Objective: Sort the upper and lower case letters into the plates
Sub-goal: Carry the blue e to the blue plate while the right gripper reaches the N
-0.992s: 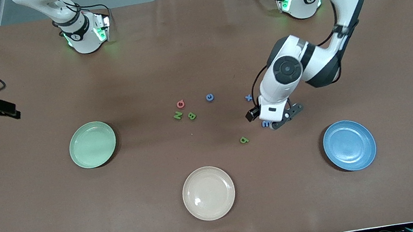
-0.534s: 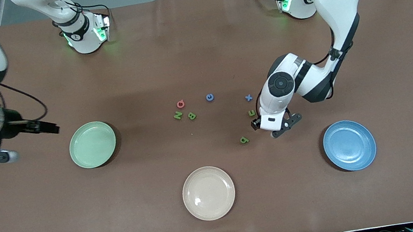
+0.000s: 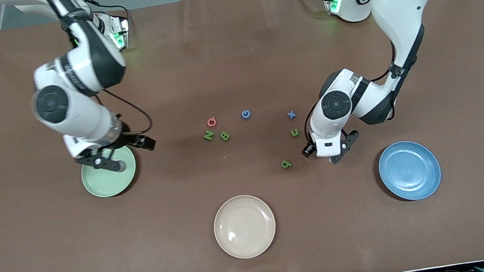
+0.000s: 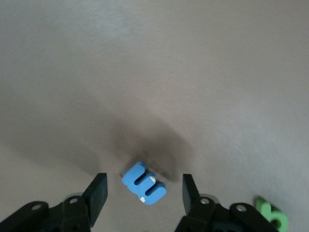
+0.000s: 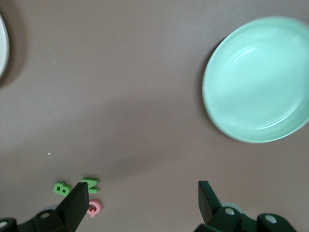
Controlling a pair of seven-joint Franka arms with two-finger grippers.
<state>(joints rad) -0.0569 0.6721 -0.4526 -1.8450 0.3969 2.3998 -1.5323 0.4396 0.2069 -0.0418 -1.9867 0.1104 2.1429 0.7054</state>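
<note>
A brown table (image 3: 229, 51) carries a mint green plate (image 3: 107, 182), a blue plate (image 3: 409, 170) and a cream plate (image 3: 244, 226). Small foam letters lie scattered at its middle: N (image 3: 208, 135), B (image 3: 224, 135), a blue x (image 3: 291, 114). A blue letter (image 4: 144, 183), possibly an E, lies flat on the table.

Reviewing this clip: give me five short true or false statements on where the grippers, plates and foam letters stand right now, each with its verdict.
1. The left gripper has its jaws open around a small blue foam letter lying on the brown table. True.
2. The round blue plate already holds a letter. False: it holds no letters.
3. The right gripper is over the table beside the pale mint green plate. True.
4. The right gripper carries a green letter. False: its jaws are open with nothing between them.
5. The cream-beige plate is the plate nearest the front camera. True.
</note>
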